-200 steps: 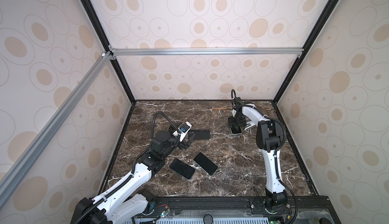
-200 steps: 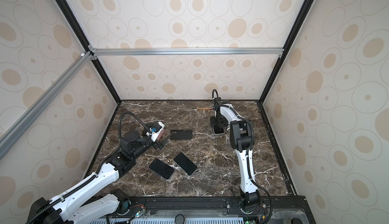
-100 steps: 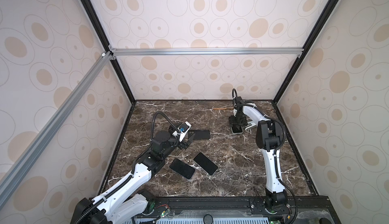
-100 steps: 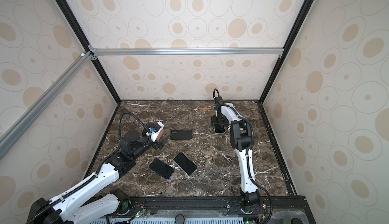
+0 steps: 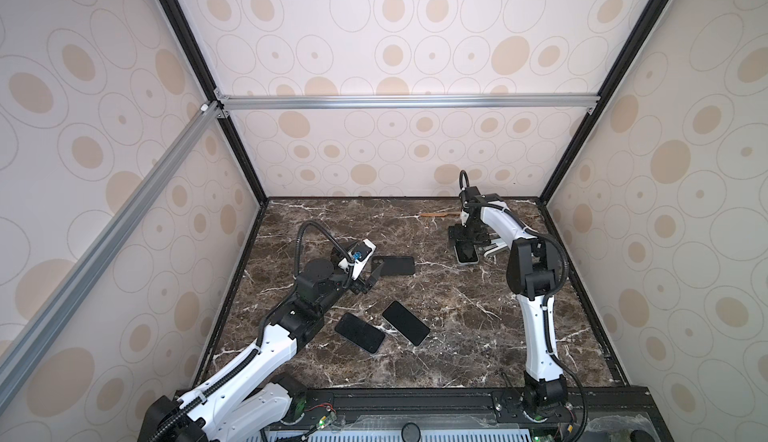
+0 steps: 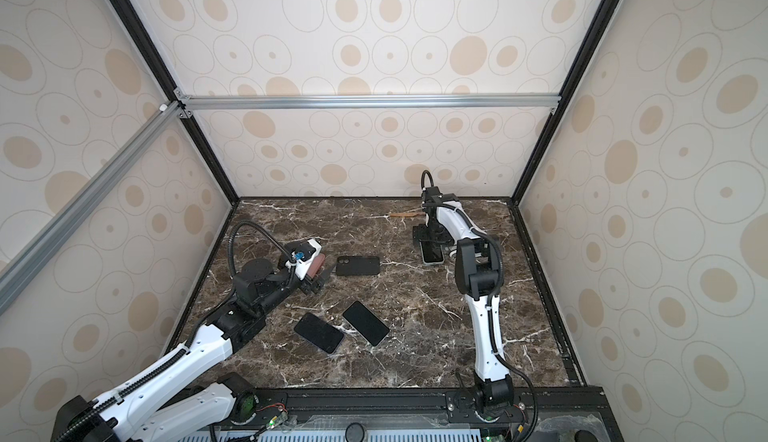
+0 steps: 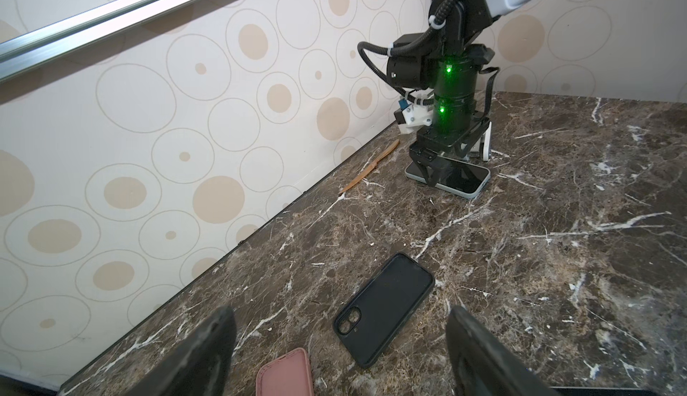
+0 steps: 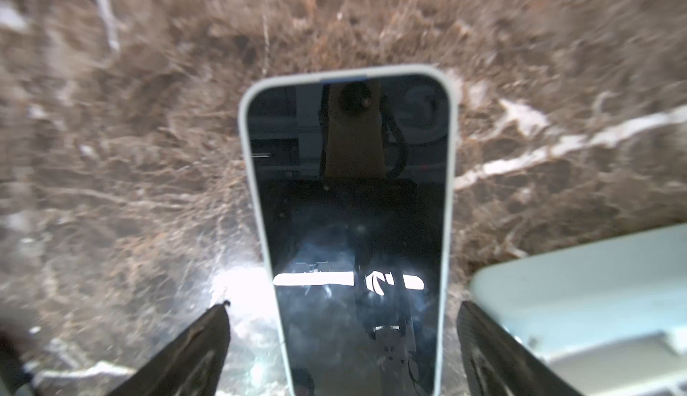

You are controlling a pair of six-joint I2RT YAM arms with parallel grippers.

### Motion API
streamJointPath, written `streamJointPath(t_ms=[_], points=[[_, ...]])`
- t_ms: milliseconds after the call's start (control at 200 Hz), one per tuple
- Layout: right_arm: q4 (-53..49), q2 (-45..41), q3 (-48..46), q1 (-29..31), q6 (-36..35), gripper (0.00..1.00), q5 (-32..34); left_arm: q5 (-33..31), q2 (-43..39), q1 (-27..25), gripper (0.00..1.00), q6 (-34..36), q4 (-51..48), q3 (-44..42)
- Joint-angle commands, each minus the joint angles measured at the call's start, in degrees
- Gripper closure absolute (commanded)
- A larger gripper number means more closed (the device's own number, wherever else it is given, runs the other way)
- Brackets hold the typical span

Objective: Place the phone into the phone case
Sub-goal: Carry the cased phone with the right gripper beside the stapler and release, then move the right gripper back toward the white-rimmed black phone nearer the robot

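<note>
Apparently touching nothing, the right end effector straddles the phone wide open; closing off-centre could skid it over the bench.

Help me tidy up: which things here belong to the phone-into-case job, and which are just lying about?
Job: pale-rimmed phone; black case; left black phone; right black phone; pink case.
Lying about: brown stick; pale blue item, unclear what.
</note>
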Motion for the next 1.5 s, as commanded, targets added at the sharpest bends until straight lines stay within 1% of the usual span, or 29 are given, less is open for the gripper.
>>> streamJointPath(t_ms=[0,210,330,350,445,570,690,760,830,900,1040,1175,1210,1345,1495], points=[[-1.24,-4.7,2.36,0.44,-0.32,0.03,0.18,-0.45,-1.17,0.42,0.12,0.37,0.53,0.52],[-2.98,-9.45,2.8,2.71,-1.4,0.04,-0.17,-1.11,-2.29,0.42,0.12,0.71,0.32,0.35],[-1.33,-15.62,-2.76,4.09,-1.82,0.04,-0.41,-1.99,-3.38,0.42,0.12,1.06,-0.09,0.1],[-0.45,-17.09,-4.4,5.78,-1.85,0.05,-0.44,-2.12,-3.65,0.43,0.12,1.08,-0.1,-0.03],[4.45,-24.72,-13.58,8.87,-1.92,0.05,0.05,-2.58,-4.73,0.42,0.12,0.6,-1.18,-0.3],[9.58,-34.55,-24.02,14.06,-2.01,0.05,2.14,-4.02,-5.94,0.35,0.12,-2.56,-5.04,0.78],[13.45,-42.26,-33.48,20.88,-2.65,0.06,4.68,-5.83,-7.64,0.38,0.13,-7.8,-10.18,2.85],[16.23,-46.17,-38.72,25.44,-3.28,0.06,4.8,-6.83,-8.82,0.37,0.14,-11.03,-13.7,3.68],[18.13,-49.17,-43.55,30.77,-4.31,0.07,7.04,-8.05,-9.71,0.4,0.15,-14.89,-18.06,4.82],[19.58,-51.31,-47.56,35.4,-4.45,0.06,7.65,-9.27,-10.32,0.35,0.15,-19.02,-22.65,6.1],[21.21,-52.71,-53.51,43.71,-3.94,0.06,10.48,-9.38,-10.18,0.37,0.16,-28.07,-30.44,7.62],[19.42,-50.01,-55.4,47.88,-0.27,0.06,11.07,-7.99,-8.27,0.3,0.18,-37.26,-35.48,7.75],[18.76,-48.97,-55.55,48.36,1.07,0.05,11.27,-7.71,-7.68,0.31,0.18,-39.23,-36.26,7.53],[20.2,-45.75,-58.2,48.66,3.61,0.05,8.17,-6.35,-5.26,0.36,0.21,-44.81,-37.27,5.63],[21.57,-41.77,-59.09,48.71,4.25,0.05,6.22,-5.32,-2.69,0.37,0.21,-48.42,-35.84,3.24]])
